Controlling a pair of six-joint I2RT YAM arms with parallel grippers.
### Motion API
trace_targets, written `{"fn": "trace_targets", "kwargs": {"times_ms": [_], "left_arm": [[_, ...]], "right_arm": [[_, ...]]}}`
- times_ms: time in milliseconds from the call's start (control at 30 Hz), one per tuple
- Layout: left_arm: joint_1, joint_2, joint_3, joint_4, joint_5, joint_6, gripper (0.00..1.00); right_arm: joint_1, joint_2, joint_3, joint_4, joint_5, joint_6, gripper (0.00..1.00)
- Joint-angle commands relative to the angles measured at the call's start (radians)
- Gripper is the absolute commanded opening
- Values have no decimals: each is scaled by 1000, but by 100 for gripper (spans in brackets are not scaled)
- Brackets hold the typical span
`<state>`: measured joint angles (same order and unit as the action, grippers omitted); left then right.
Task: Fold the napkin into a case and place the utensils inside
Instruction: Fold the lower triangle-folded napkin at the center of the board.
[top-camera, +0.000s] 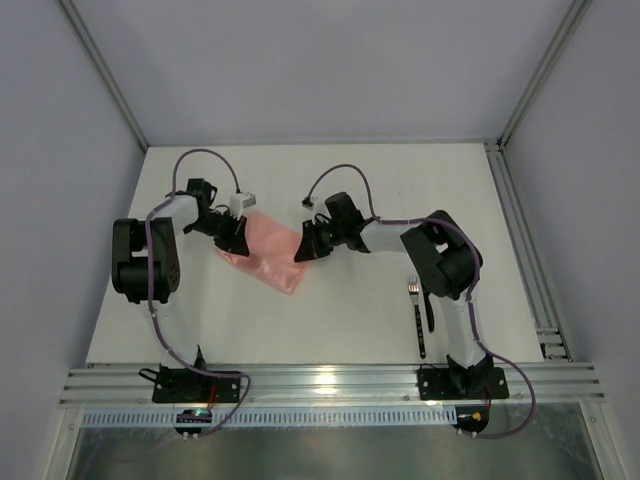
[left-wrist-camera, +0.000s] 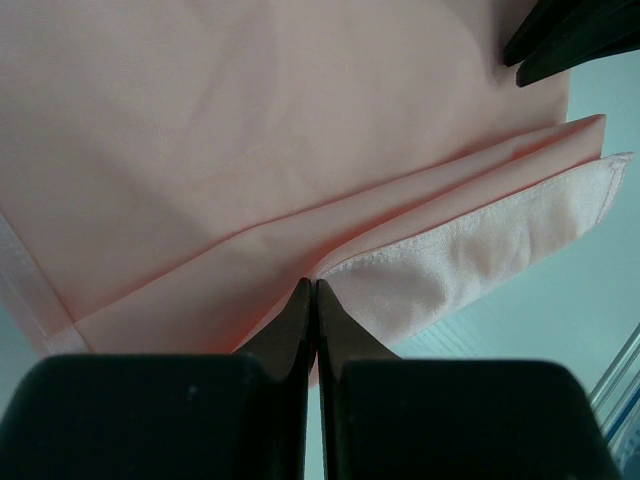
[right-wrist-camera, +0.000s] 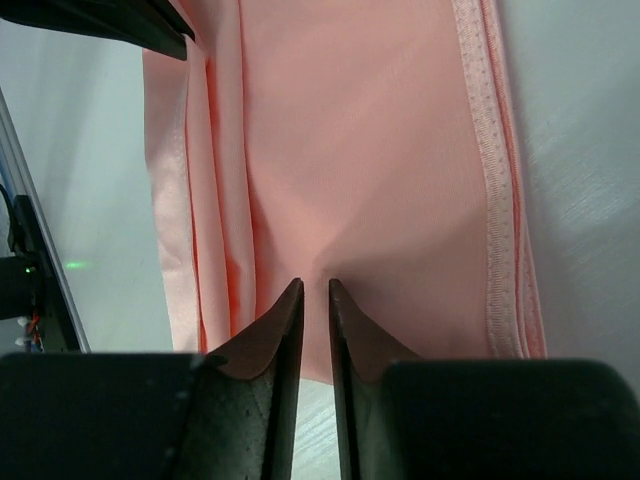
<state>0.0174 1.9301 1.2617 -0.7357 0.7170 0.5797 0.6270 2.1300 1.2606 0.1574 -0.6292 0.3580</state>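
Here's the napkin (top-camera: 268, 252), pink and folded into a slanted band in the middle of the table (top-camera: 330, 330), with one arm at each end of it. At the far-left end is the left tool (left-wrist-camera: 310, 292), and its jaws are pressed completely together, tips meeting right at the edge of a folded flap. Whether a layer of cloth is pinched between them, I can't tell. From the left wrist camera you can see several layers stacked there, with a stitched hem running along the pale underside.

Over at the near-right end sits the right tool (right-wrist-camera: 311, 290). Its jaws stand just slightly apart, with a thin slit of pink showing between them and nothing in their grasp. The tips are down at the napkin's short edge, with long creases to one side and a stitched hem on the other.

Off to the right, well apart from the cloth, the fork (top-camera: 413, 288) lies on the table beside the right arm, pale tines pointing away from the bases and its dark handle running back towards them.
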Motion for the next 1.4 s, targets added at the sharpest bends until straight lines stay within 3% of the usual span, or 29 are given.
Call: {"fn": "trace_targets", "kwargs": {"times_ms": [0, 233, 367, 867, 967, 1033, 1100, 1133, 1233, 1367], "left_arm": [[-45, 7, 37, 4, -16, -7, 0], [-53, 15, 64, 4, -17, -18, 0], [-54, 21, 65, 4, -18, -23, 0], [-53, 33, 68, 21, -16, -49, 0], [-54, 32, 67, 24, -17, -52, 0], [-54, 32, 67, 24, -19, -53, 0], [-53, 32, 67, 27, -21, -63, 0], [-53, 30, 67, 33, -19, -66, 1], [-53, 17, 62, 59, -16, -93, 15], [-51, -45, 50, 111, -30, -121, 37]], "right_arm": [[5, -83, 51, -131, 23, -117, 21], [5, -136, 83, -196, 69, -188, 48], [16, -153, 76, -165, 53, -186, 55], [105, -7, 168, -186, 97, -234, 61], [106, 10, 168, -197, 160, -228, 58], [105, 13, 161, -194, 169, -226, 52], [106, 15, 157, -193, 171, -226, 38], [105, 15, 149, -190, 172, -226, 24], [106, 16, 143, -183, 151, -232, 9], [103, 24, 140, -182, 132, -240, 4]]}}
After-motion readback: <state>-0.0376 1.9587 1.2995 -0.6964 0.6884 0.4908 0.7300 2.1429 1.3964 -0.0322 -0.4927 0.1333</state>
